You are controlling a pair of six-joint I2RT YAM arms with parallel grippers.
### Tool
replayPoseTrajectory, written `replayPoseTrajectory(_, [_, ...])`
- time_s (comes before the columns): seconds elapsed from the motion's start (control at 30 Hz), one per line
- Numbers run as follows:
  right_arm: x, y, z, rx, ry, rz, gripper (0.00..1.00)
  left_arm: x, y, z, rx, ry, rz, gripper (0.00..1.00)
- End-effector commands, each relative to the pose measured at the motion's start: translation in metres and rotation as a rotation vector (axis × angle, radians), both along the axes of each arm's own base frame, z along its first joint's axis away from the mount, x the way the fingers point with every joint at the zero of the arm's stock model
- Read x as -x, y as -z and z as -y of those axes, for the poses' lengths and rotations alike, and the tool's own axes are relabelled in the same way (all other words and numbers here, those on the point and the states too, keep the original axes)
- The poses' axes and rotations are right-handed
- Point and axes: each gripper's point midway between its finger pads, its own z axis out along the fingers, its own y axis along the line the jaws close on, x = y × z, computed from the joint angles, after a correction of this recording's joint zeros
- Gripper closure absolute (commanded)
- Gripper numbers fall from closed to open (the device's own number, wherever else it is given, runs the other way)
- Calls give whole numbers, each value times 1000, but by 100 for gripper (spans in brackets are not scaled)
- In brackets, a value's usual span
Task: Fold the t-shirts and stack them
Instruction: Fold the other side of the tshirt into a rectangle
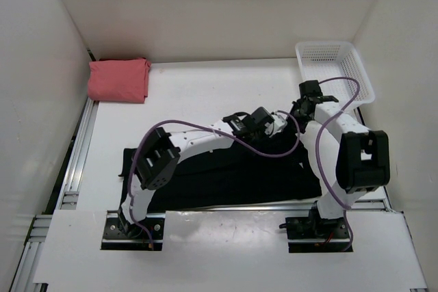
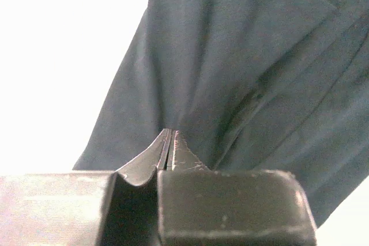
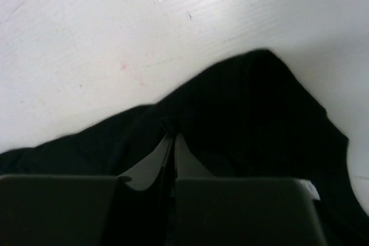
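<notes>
Two t-shirts show. One white mesh basket (image 1: 327, 46) stands at the far right corner of the table (image 1: 198, 94), and everything else is placed from it.

The black t-shirt (image 1: 226, 176) lies spread flat on the table, nearer than the basket and to its left, with its far right corner closest to the basket. The salmon pink t-shirt (image 1: 118, 80) sits folded in a neat block well to the left of the basket, at the opposite far corner.

Two arms reach in, one gripper each, and both meet at the shirt corner nearest the basket. The left gripper (image 2: 170, 135) has its jaws pressed together on the black t-shirt, and creases fan out from the tips where the cloth is pinched. The right gripper (image 3: 172, 136) is likewise closed tight, with a small nub of the same black cloth caught at its tips.

From above, the arms and their two purple cables cover much of the black t-shirt's far edge, so neither set of fingertips can be made out there. The right wrist view is so dark that folds in the cloth barely read. The left wrist view washes the table out to plain white and cuts the shirt off at the frame edges.
</notes>
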Motion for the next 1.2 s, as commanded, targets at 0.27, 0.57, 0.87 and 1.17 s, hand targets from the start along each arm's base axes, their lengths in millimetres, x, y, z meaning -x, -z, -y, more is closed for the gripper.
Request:
replayPoseTrajectory(0.27, [20,-1,0,58,-29,2,100,42,-45,28,105,123,-28,70])
replayPoseTrajectory(0.57, [8,-4,-5,37,-37,19,100,29,-20,41,65,103,-22,64])
replayPoseTrajectory(0.87, [0,-8,-8,24,-41,38,100,34,-11,40,47,111,-31,67])
replayPoseTrajectory(1.17, [2,-5,-8,24,-41,36,100,38,2,39,31,123,-60,67])
